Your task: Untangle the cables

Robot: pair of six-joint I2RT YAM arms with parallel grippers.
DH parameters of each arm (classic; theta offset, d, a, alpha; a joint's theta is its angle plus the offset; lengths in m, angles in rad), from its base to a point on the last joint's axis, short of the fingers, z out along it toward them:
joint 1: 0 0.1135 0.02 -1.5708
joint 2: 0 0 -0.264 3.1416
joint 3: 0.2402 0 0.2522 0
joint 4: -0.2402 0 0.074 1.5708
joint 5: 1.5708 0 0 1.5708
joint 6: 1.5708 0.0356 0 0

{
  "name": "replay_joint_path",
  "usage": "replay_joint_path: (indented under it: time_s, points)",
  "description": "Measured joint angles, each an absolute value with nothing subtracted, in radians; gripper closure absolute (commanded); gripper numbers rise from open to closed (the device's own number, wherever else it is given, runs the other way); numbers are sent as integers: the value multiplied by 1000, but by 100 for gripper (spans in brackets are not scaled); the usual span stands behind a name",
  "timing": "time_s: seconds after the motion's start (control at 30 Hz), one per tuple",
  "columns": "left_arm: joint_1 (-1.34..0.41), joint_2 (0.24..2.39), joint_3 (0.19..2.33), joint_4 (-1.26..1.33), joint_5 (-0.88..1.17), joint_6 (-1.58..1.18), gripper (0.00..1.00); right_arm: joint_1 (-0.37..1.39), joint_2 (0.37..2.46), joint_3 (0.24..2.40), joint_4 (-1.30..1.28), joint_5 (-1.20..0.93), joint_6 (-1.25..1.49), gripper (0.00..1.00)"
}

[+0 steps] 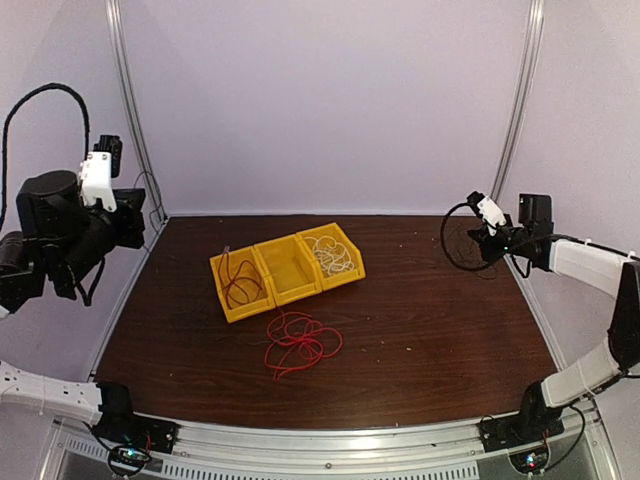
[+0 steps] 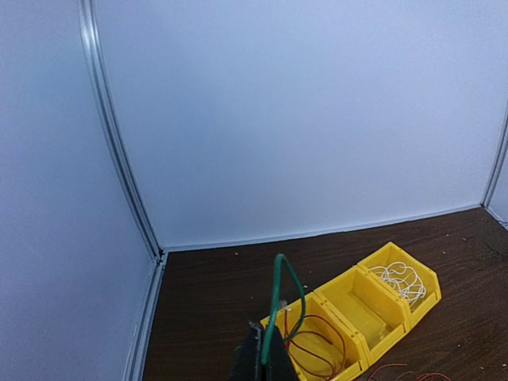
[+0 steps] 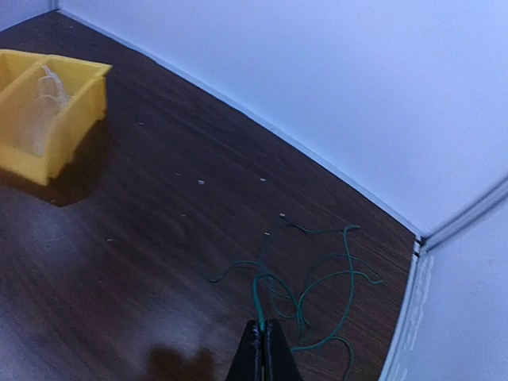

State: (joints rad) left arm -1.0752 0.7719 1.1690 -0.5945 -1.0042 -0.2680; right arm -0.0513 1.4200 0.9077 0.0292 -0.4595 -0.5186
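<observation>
top cam: high, behind arm bases [image 1: 115, 405], looks down over whole table [image 1: 430, 300], yellow bins [image 1: 287, 270] mid-frame, far. l wrist cam: raised, left of bins, faces them + back wall [image 2: 317, 119]. r wrist cam: low, well right of bins, catches their end. all 3 share bins.

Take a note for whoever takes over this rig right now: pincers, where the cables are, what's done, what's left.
Left pincer: shut on a green loop, up high at the left.
Right pincer: shut on a green cable bundle near the table's far right edge.
Yellow bin: red cable in left compartment, white cable in right, middle looks empty.
To do: loose red cable before the bin, plus the green ones.
</observation>
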Motion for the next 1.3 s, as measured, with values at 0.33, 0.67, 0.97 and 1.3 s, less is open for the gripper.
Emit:
replay_joint_path:
  time_s: [0.33, 0.67, 0.97, 1.3]
  points:
    - [-1075, 1067, 1398, -447, -741, -123, 100, 201, 1235, 910, -315, -722, -685, 37]
    - [-1075, 1139, 1448, -300, -617, -84, 100, 591, 1362, 947, -326, -772, -569, 38]
    - [-1075, 1139, 1551, -227, -701, -64, 100, 838, 1712, 1134, -73, -732, -383, 38]
    - [-1075, 1015, 1543, -210, -784, -74, 100, 951, 1993, 1320, 163, -690, -131, 38]
